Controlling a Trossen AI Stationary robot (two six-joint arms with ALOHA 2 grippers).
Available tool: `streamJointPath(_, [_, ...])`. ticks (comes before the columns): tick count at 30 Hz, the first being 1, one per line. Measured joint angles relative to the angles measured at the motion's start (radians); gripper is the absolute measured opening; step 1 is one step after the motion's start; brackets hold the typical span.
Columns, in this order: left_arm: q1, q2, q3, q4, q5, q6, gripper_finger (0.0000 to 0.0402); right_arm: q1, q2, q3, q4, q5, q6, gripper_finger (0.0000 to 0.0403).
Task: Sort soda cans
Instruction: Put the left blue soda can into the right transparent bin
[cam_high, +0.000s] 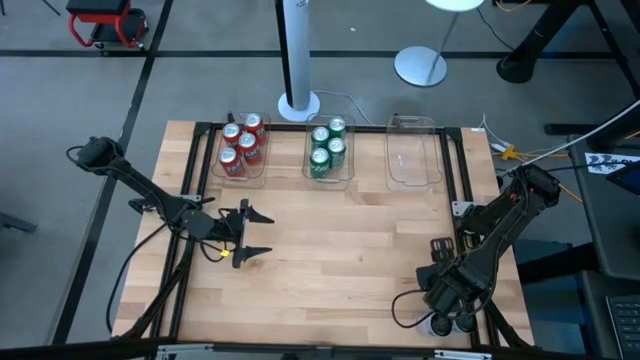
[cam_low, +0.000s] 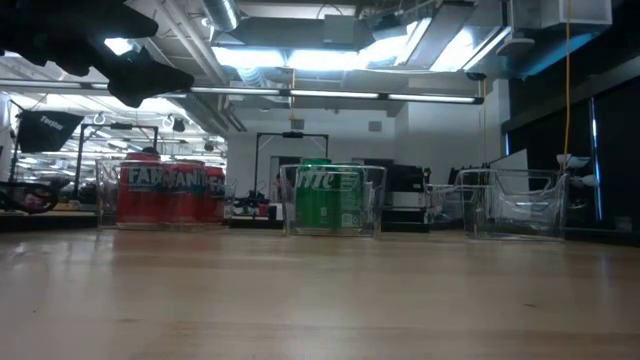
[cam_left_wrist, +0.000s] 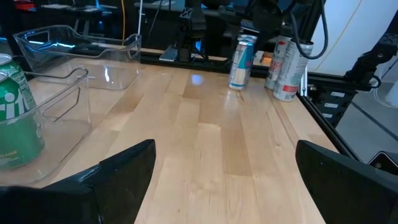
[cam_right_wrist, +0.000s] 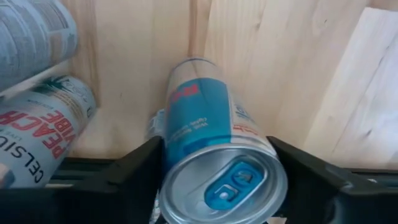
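Observation:
Four red cans (cam_high: 241, 146) stand in the left clear bin and four green cans (cam_high: 327, 147) in the middle bin. My left gripper (cam_high: 257, 232) hovers open over bare table near the left side, holding nothing. My right gripper (cam_high: 450, 300) is at the table's near right corner, closing on a blue and silver can (cam_right_wrist: 205, 118). Silver cans with red lettering (cam_right_wrist: 43, 134) stand beside it; the left wrist view shows them (cam_left_wrist: 286, 65) next to the blue can (cam_left_wrist: 241, 61). From above, the right arm hides part of these cans. My right gripper is closing on the blue and silver can near its top rim (cam_right_wrist: 186, 174), between the two fingers (cam_right_wrist: 134, 171), one on each side. The fingers come from above, pointing down along the can. The can stands nearly upright; whether its base is off the table, I cannot tell.
The right clear bin (cam_high: 414, 155) at the far edge holds nothing. A black frame (cam_high: 470, 190) runs round the table's edges, close to the right gripper. The middle of the wooden table (cam_high: 340, 235) is free.

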Motion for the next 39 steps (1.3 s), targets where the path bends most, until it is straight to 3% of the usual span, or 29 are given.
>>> streamJointPath(4, [0.0,0.0,0.0,0.0,0.0,0.0,0.0375,0.0,0.0,0.001,-0.003,-0.003,-0.016,0.0231])
streamJointPath(14, [0.0,0.0,0.0,0.0,0.0,0.005,0.0375,-0.002,0.002,0.038,-0.053,0.041,-0.04,0.023])
streamJointPath(24, [0.0,0.0,0.0,0.001,0.0,0.004,0.0375,-0.063,0.001,0.18,-0.208,0.21,-0.117,0.0231])
streamJointPath(39, [0.0,0.0,0.0,0.001,0.0,0.007,0.0375,-0.462,0.001,0.283,-0.242,0.373,-0.641,0.0233])
